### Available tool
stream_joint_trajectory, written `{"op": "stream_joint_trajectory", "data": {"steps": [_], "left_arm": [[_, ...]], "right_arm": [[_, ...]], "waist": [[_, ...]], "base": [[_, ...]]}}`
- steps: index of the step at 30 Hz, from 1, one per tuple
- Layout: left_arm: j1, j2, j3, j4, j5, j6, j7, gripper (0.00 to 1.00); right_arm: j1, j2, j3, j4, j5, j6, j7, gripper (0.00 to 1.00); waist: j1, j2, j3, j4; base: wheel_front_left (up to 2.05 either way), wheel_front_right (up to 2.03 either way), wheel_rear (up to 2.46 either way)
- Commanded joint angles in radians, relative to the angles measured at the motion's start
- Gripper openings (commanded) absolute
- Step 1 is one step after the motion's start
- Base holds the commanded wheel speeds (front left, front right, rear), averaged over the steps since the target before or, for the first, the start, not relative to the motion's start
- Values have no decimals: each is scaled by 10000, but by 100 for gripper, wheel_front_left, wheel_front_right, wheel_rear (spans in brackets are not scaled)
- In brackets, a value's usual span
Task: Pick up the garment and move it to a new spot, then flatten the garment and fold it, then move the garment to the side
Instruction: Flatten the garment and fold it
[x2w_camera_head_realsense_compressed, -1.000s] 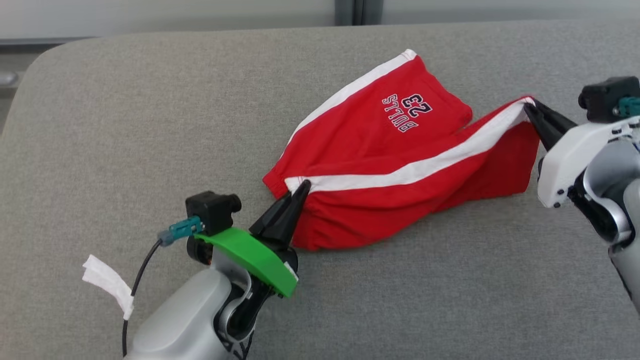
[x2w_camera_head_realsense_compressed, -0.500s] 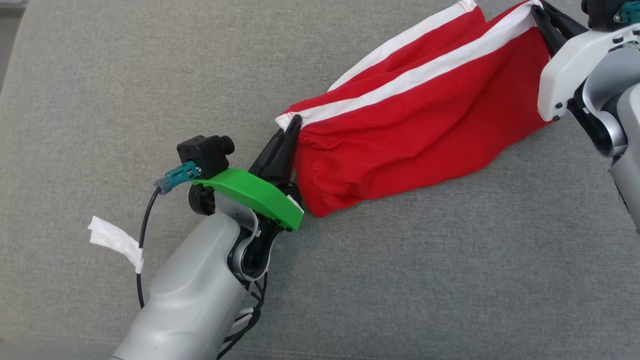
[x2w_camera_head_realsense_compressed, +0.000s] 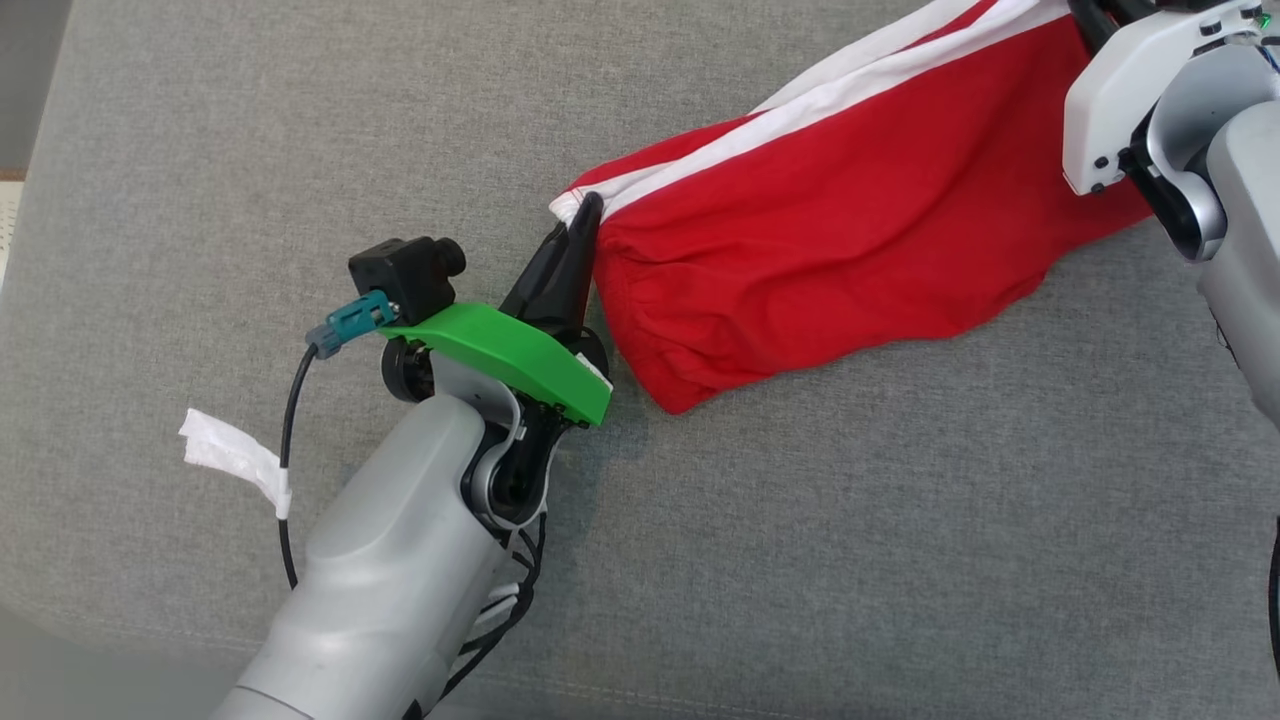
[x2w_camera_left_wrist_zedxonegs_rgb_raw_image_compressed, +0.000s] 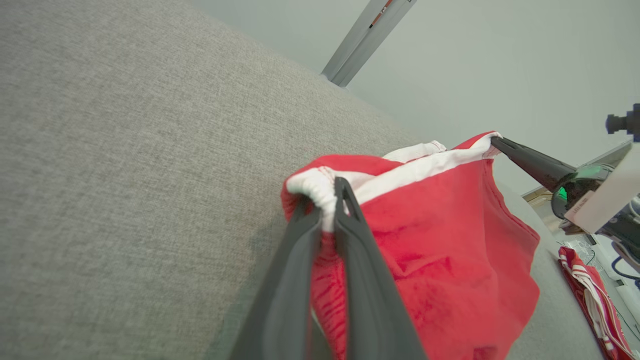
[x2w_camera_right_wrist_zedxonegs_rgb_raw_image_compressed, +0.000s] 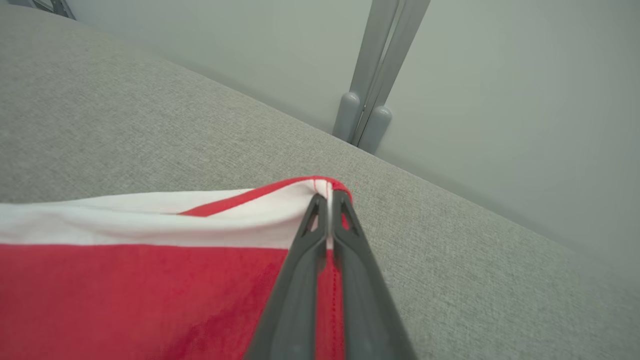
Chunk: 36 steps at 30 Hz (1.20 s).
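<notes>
The garment (x2w_camera_head_realsense_compressed: 830, 240) is a pair of red shorts with white side stripes, stretched between both grippers on the grey cushion (x2w_camera_head_realsense_compressed: 900, 560). My left gripper (x2w_camera_head_realsense_compressed: 588, 205) is shut on the gathered white waistband corner, seen close up in the left wrist view, where the left gripper (x2w_camera_left_wrist_zedxonegs_rgb_raw_image_compressed: 332, 187) pinches the garment (x2w_camera_left_wrist_zedxonegs_rgb_raw_image_compressed: 440, 240). My right gripper (x2w_camera_head_realsense_compressed: 1082, 12) is shut on the other striped corner at the top right edge. In the right wrist view, the right gripper (x2w_camera_right_wrist_zedxonegs_rgb_raw_image_compressed: 324, 197) clamps the hem of the garment (x2w_camera_right_wrist_zedxonegs_rgb_raw_image_compressed: 150, 280). The red cloth sags between the two holds.
A white tape tag (x2w_camera_head_realsense_compressed: 235, 460) hangs from the left arm's cable. Another red and white cloth (x2w_camera_left_wrist_zedxonegs_rgb_raw_image_compressed: 590, 285) lies at the far side of the cushion. A grey post (x2w_camera_right_wrist_zedxonegs_rgb_raw_image_compressed: 372, 75) stands against the pale wall behind the cushion's back edge.
The head view has tilted down. Both grippers have moved down with the garment; its printed leg is now out of sight, and the cloth lies stretched between them.
</notes>
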Motion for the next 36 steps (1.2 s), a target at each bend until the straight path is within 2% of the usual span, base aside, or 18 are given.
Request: {"op": "stream_joint_trajectory", "data": {"steps": [1,2,3,4,8,10,23,29,36], "left_arm": [[-176,7,-71,-25,-26,-50,-27,0],[-212,4,-171,-68,-175,-57,-25,18],[-233,2,-297,-51,-312,-62,-26,57],[-260,4,-382,-40,-408,-66,-26,100],[-376,9,-668,-7,-755,-61,-26,100],[-288,21,-470,-68,-940,-62,-26,100],[854,107,-578,236,-399,-75,-27,100],[1614,425,329,-264,536,-77,-29,100],[2963,558,2501,-2014,2973,-57,-27,100]], "right_arm": [[-228,33,66,187,110,-17,-129,0],[-311,85,129,349,168,-17,-190,0],[-384,129,211,497,200,-17,-239,28],[-430,151,263,606,222,-17,-287,100],[-670,275,492,1037,369,-17,-578,100],[-707,333,598,1159,514,-16,-784,100],[54,0,1301,1494,1835,-16,-1273,100],[415,-73,1400,1673,2413,-16,-1227,100],[697,-256,1359,1869,3084,-17,-899,100]], "waist": [[-1,0,93,51],[-1,0,117,54],[-1,0,128,52],[-1,0,134,50],[-1,0,94,53],[-1,0,14,58],[-1,0,-1096,4],[-1,0,-1524,91],[-1,0,-1572,279]], "base": [[0,0,0],[0,0,0],[0,0,0],[0,0,0],[0,0,0],[0,0,0],[0,0,0],[0,0,0],[0,0,0]]}}
